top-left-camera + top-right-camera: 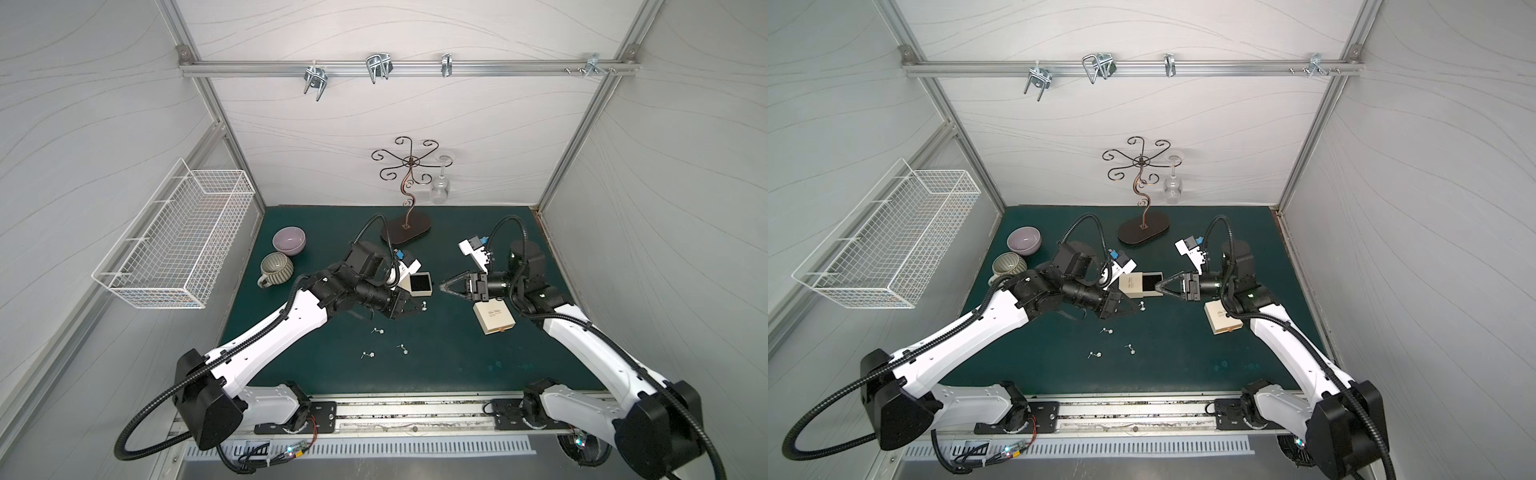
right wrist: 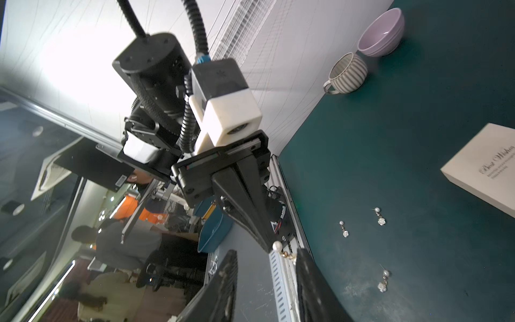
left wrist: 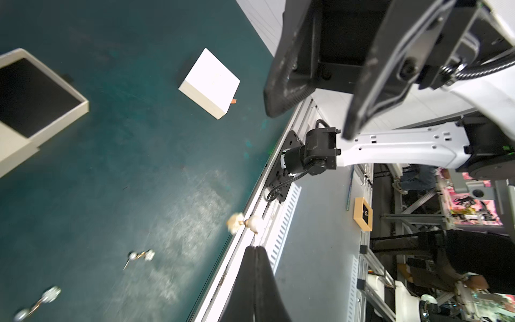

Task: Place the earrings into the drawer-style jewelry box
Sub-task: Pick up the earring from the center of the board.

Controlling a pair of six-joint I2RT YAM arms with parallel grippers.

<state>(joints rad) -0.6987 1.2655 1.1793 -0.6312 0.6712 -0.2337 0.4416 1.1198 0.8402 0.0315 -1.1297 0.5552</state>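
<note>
The drawer-style jewelry box (image 1: 427, 293) (image 1: 1129, 286) (image 3: 64, 122) lies mid-table with its black-lined drawer pulled out. My left gripper (image 1: 417, 310) (image 1: 1135, 310) (image 3: 255, 247) (image 2: 271, 245) hovers just in front of it. It is shut on the pin of one pearl earring (image 1: 424, 306) (image 1: 1143, 306) (image 3: 242, 223) (image 2: 277, 246). My right gripper (image 1: 442, 286) (image 1: 1161, 286) (image 2: 266, 260) stands open beside the drawer's right edge, and the held earring dangles close to one of its fingers (image 2: 305, 267). Three more earrings (image 1: 377, 331) (image 1: 368, 354) (image 1: 403, 349) lie on the green mat nearer the front.
A second, closed cream box (image 1: 494, 318) (image 3: 210, 83) lies under my right wrist. A striped mug (image 1: 276, 270) and a lilac bowl (image 1: 289, 240) stand at the left. A scrolled stand (image 1: 406, 230) holding a wine glass (image 1: 440, 189) is at the back. A wire basket (image 1: 174, 241) hangs on the left wall.
</note>
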